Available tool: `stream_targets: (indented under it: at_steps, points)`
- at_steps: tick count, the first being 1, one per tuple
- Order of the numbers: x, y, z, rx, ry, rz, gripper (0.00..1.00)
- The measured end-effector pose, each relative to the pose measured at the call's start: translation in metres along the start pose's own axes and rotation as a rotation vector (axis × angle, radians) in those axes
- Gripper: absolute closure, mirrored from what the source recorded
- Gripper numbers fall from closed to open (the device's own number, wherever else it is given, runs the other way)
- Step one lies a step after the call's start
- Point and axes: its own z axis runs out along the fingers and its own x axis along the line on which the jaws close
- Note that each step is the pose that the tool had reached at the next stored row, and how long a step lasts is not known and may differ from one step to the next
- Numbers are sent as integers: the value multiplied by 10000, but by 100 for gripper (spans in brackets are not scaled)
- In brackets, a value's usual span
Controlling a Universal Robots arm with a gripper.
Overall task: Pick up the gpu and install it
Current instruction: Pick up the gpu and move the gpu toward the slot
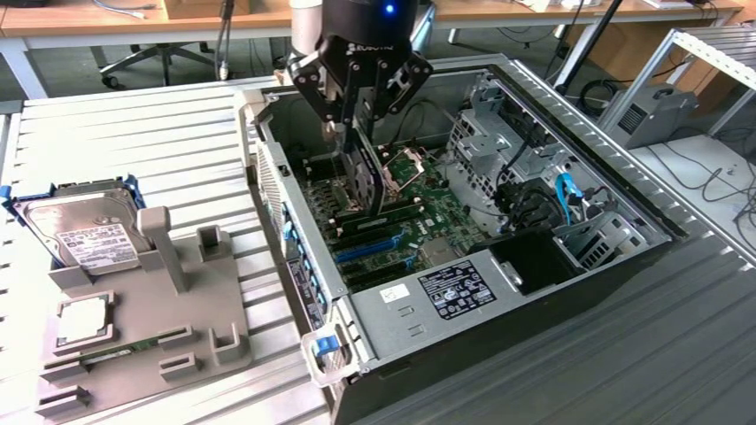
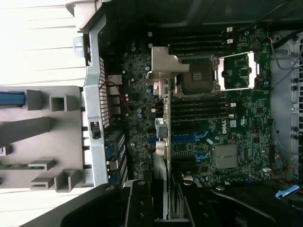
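My gripper [image 1: 356, 140] hangs over the open computer case [image 1: 390, 367], shut on the gpu [image 1: 367, 181]. The card hangs edge-down between the fingers, a thin dark board above the green motherboard [image 1: 440, 212]. In the wrist view the gpu [image 2: 163, 111] appears edge-on, its silver end bracket [image 2: 162, 64] pointing away from the gripper [image 2: 164, 201]. The bracket sits near the open CPU socket [image 2: 199, 75]. The blue expansion slots [image 2: 188, 138] lie on the board beside the card's line. The card is above the board, not seated in a slot.
A grey holder fixture [image 1: 159, 301] lies on the table at the exterior view's left, with a silver hard drive [image 1: 77, 235] and a green memory stick [image 1: 109, 351] in it. Drive cages and cables [image 1: 532, 190] take up the case's far side. The power supply [image 1: 455, 288] is at its near end.
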Motion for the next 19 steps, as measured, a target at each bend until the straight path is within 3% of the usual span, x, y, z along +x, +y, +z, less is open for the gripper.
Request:
stream_targets:
  at_steps: [15, 19]
  points:
    - [-59, 41, 64, 36, 7, -1, 74]
    - [-195, 135, 185, 114, 26, -3, 74]
